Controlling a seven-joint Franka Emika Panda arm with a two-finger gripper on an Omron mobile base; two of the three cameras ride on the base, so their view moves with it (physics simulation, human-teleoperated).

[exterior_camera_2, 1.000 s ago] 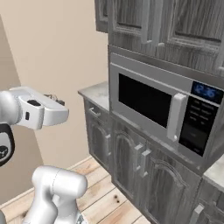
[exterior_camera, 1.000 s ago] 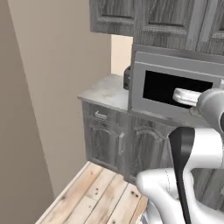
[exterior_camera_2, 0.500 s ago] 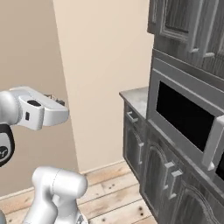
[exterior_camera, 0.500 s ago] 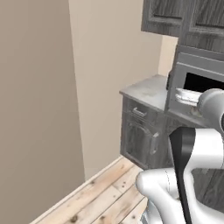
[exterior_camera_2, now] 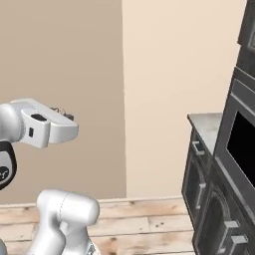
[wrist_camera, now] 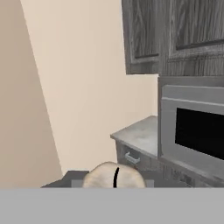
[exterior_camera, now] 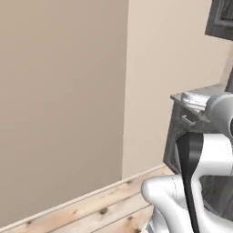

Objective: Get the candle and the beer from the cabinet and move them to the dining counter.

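Dark wood-grain wall cabinets [wrist_camera: 175,35] sit upper right in the hand view — candle visible in the gripper, no beer visible (doors closed); the gripper [exterior_camera_2: 63,117] faces bare wall, its spread indiscernible.

Arm's folded up with the forearm sticking out level at about chest height, gripper [exterior_camera_2: 63,115] at the end, can't really tell if it's open.

Beige wall corner [exterior_camera: 127,91], plank floor [exterior_camera: 95,214], seemingly a grey counter [exterior_camera: 200,93].
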